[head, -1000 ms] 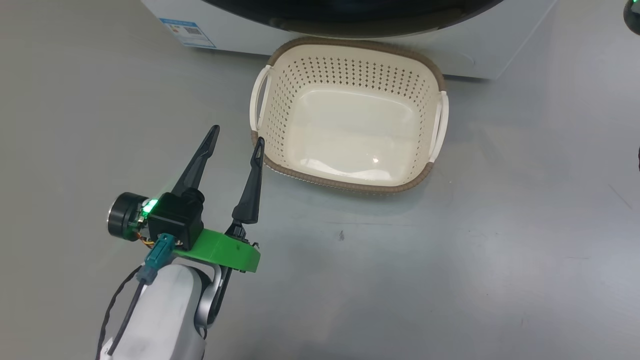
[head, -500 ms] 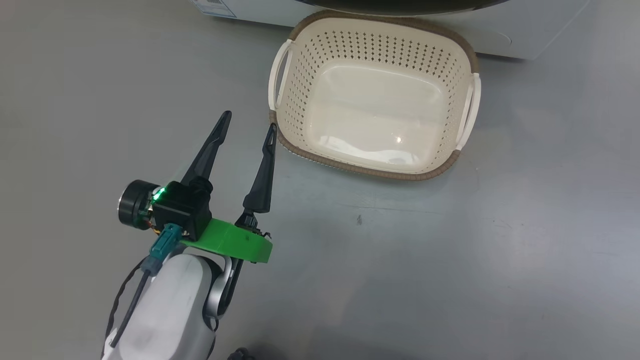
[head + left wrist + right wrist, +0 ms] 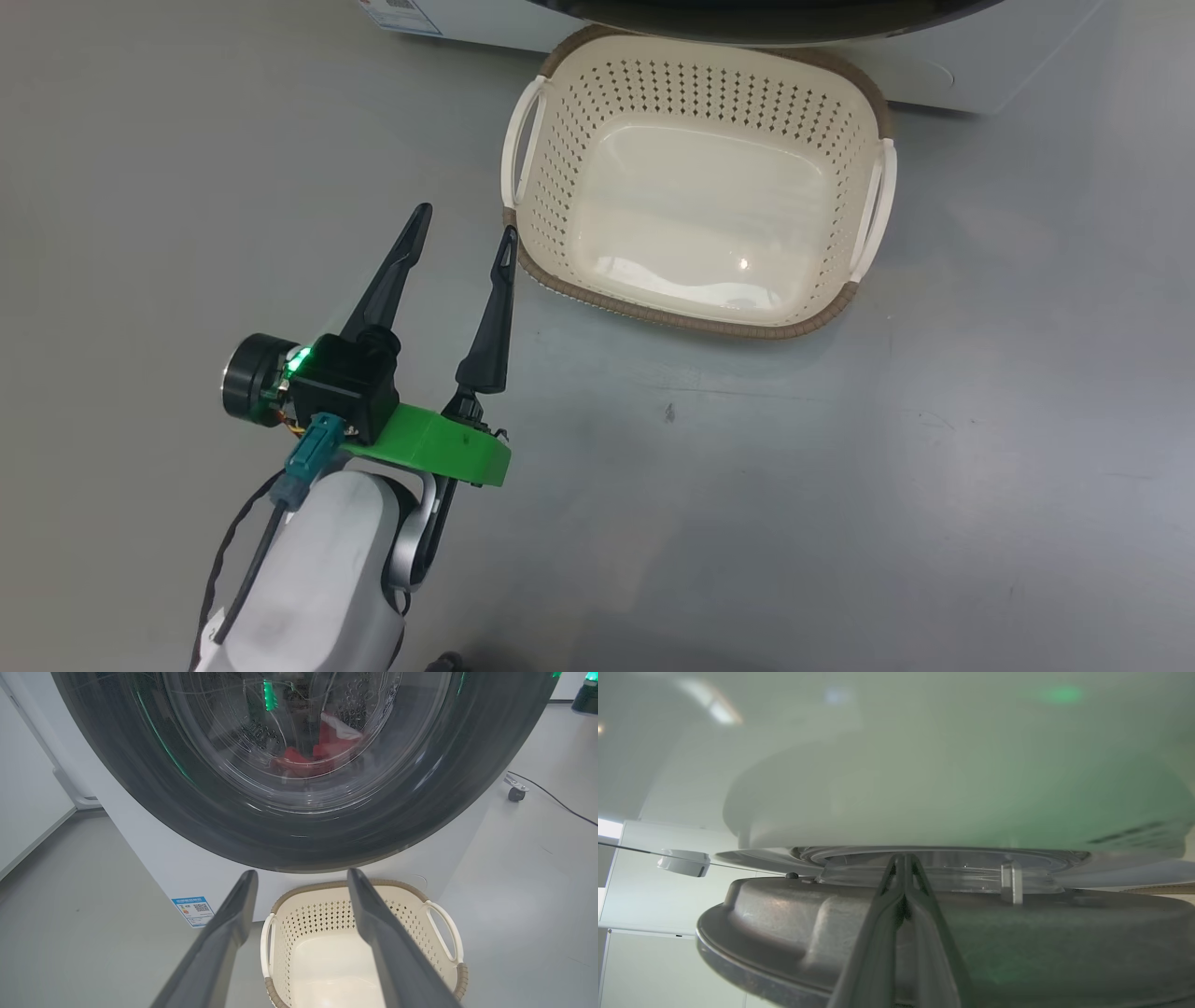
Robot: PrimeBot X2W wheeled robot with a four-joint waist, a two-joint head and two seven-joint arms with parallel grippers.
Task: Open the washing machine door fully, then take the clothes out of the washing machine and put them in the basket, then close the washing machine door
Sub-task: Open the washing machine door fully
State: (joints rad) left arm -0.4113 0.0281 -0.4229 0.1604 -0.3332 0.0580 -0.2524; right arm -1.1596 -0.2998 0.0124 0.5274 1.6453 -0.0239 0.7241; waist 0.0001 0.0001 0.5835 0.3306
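Observation:
The washing machine door (image 3: 140, 788), with its glossy black rim and clear glass, stands above the basket. Red and white clothes (image 3: 322, 751) lie in the drum behind the glass. The cream basket (image 3: 691, 322) sits empty on the floor against the white washing machine (image 3: 980, 75). My left gripper (image 3: 467, 221) is open and holds nothing, its right fingertip next to the basket's near left corner. In the left wrist view the left gripper (image 3: 301, 873) points at the door's lower rim. My right gripper (image 3: 903, 857) is shut, its tips in the gap between the door's grey inner side (image 3: 784, 919) and the white machine front.
A blue label sticker (image 3: 194, 910) marks the machine's lower left front. A caster wheel (image 3: 516, 793) and a black cable lie on the grey floor to the right of the machine. Open floor spreads left of and in front of the basket.
The head camera has shifted, so the basket sits higher and further right in its picture. The left gripper stays open beside the basket's corner.

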